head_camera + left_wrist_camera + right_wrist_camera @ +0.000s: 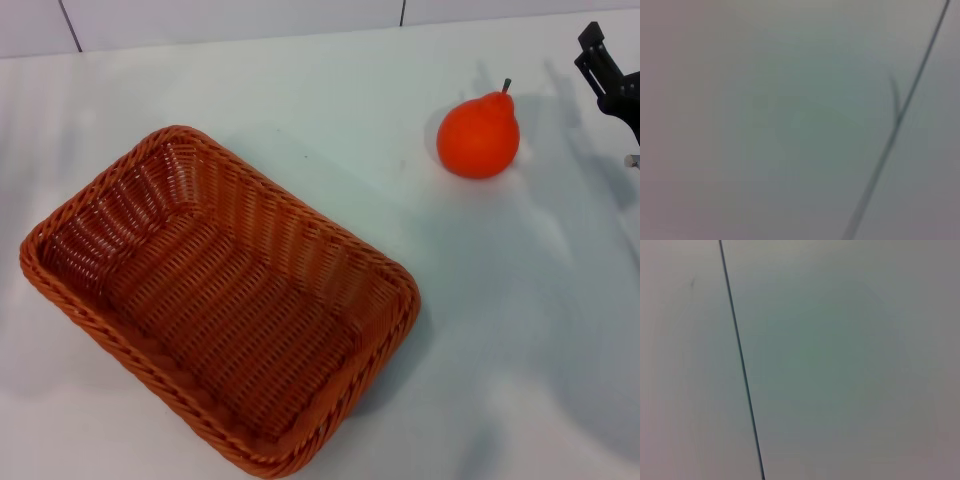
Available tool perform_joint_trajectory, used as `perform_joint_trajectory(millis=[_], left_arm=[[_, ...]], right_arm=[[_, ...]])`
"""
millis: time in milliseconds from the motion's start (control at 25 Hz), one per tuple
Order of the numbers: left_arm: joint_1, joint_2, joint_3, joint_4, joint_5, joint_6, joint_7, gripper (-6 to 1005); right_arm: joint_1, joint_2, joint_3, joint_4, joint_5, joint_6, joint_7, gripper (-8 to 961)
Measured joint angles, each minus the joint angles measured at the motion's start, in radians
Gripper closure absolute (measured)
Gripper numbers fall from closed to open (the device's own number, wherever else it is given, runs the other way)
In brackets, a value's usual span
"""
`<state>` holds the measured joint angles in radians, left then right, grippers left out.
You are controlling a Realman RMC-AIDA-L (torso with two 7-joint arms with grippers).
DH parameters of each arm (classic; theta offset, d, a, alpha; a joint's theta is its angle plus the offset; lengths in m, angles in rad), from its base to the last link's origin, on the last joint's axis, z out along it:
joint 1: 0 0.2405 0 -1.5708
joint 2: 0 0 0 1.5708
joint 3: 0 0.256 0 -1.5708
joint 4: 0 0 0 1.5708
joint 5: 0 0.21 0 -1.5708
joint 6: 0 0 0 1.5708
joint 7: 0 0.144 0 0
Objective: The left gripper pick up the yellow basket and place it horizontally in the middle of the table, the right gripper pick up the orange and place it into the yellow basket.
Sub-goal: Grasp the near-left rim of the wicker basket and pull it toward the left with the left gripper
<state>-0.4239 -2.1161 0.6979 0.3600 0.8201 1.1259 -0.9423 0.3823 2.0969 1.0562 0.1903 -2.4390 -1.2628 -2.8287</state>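
On the left half of the plain white bench [300, 110], nearer the front edge: one large rectangular woven wicker basket [215, 300], orange-brown, braided rim, rounded corners, sloping sides, upright and holding nothing. Its long axis runs on a diagonal, from far left to near right, so it is not yet lying horizontally, nor centred. Well apart from it, toward the far right: one bright orange fruit [478, 136], rounded, with a bumped pear-like top and a short dark stem pointing up, resting directly on the bench. Just beyond the fruit, at the right edge of the head view: the right gripper [610, 80], a black claw only partly shown; whether its jaws are spread or pressed together cannot be told. It is the arm nearer the fruit. Left gripper: not shown anywhere; both wrist views offer only blank pale surface crossed by a thin dark line. Judged position in task: basket move not yet begun.
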Motion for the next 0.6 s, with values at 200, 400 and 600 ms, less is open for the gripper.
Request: perform_joint_trajectory(millis=[200,400,600], left_arm=[[-0.01,0.124,0.206,0.107,0.155,0.011,-0.454,157],[-0.065,0.203,0.248,0.24,0.501,0.084,-0.774,157],[-0.146,0.258,0.246,0.342,0.888,0.201,-1.026,156]], right_arm=[[-0.003,0.0,-0.005,0.006,0.0,0.0,0.0,4],[-0.005,-0.001,-0.014,0.006,0.0,-0.002,0.0,4],[-0.01,-0.001,-0.015,0.007,0.0,-0.01,0.0,4]])
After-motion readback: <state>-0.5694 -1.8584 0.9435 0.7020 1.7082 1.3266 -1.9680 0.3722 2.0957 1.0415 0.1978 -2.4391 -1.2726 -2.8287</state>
